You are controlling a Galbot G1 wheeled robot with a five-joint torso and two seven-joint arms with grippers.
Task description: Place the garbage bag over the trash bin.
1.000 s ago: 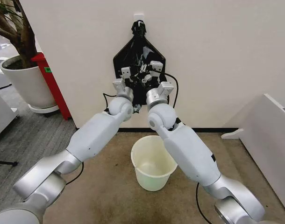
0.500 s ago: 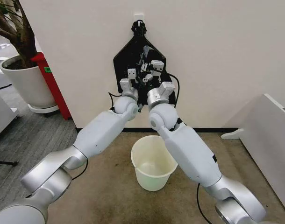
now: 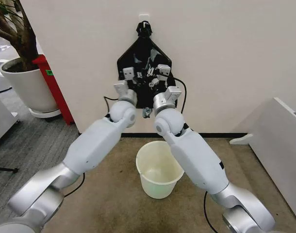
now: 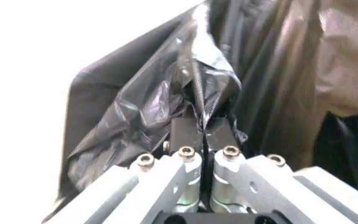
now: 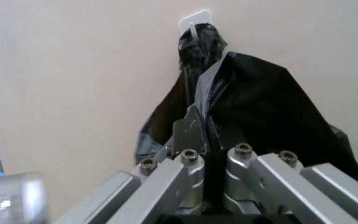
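Wall (image 3: 225,58) takes up most of my head view, with the black bag bundle (image 3: 138,56) hanging on it from a white hook (image 3: 144,17), knotted at its top. Below it on the brown floor (image 3: 114,194) stands the trash bin (image 3: 159,170), upright between my two arms. Both my grippers are raised against the bundle: the left gripper (image 4: 203,131) has its fingers pressed together on a fold of crinkly garbage bag (image 4: 160,107), and the right gripper (image 5: 205,136) is likewise pinched on black plastic just beside it.
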